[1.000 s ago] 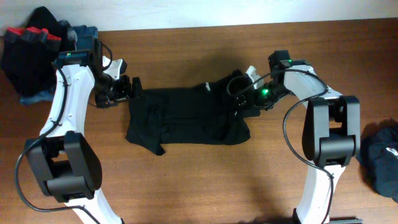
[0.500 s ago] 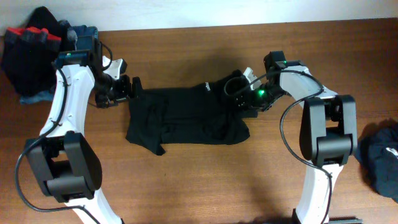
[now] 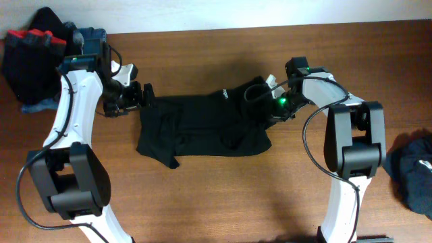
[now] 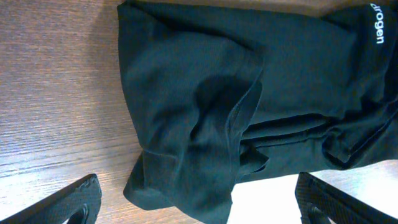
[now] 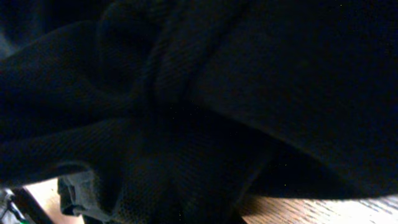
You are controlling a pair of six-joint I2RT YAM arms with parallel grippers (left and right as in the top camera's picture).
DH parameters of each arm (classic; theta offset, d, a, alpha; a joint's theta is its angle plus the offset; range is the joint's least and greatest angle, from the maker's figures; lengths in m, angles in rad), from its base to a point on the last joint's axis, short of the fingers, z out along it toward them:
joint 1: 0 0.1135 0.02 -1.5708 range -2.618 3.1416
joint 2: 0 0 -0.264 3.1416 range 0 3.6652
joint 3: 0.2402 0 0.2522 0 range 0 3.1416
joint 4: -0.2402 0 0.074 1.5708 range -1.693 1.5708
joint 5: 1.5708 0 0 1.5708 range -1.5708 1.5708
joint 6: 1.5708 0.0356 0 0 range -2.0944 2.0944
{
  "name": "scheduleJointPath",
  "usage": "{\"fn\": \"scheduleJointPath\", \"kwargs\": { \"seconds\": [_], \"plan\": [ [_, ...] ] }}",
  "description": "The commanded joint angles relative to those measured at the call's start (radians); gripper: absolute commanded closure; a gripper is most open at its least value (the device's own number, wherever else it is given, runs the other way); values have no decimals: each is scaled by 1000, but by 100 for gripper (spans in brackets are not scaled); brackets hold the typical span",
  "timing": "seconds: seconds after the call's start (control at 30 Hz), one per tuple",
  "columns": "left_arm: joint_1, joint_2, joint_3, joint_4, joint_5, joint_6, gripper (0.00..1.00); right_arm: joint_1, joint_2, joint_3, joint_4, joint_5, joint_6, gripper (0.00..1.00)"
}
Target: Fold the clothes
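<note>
The black top (image 3: 202,128) lies rumpled in the middle of the table (image 3: 202,202), stretched left to right, with its white neck label (image 3: 223,95) near the far edge. The left end effector (image 3: 144,95) hovers well above the table just beside the top's far-left corner, fingers (image 4: 78,199) spread wide and gripping nothing. That arm comes up from the near edge and elbows inward. The right arm (image 3: 351,135) arches over and curls back in, with the right end effector (image 3: 265,108) down on the top's right end. Its wrist view is all bunched black fabric, so I can't tell if it's pinching. There's a heap of dark clothes (image 3: 34,57) at the far-left corner and another dark garment (image 3: 413,172) at the right edge.
</note>
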Motion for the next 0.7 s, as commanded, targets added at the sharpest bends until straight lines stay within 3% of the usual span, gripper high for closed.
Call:
{"fn": "scheduleJointPath", "kwargs": {
  "seconds": [0.0, 0.33, 0.53, 0.67],
  "plan": [
    [-2, -12, 6, -1, 13, 9, 1, 11, -5, -9, -3, 84, 56, 96],
    [-2, -12, 6, 0, -42, 8, 1, 13, -102, 92, -118, 126, 116, 96],
    [-1, -12, 6, 12, -168, -83, 1, 70, -142, 126, -177, 295, 164, 96],
    [-1, -12, 6, 24, -174, -86, 1, 122, -146, 135, -175, 349, 202, 96]
  ]
}}
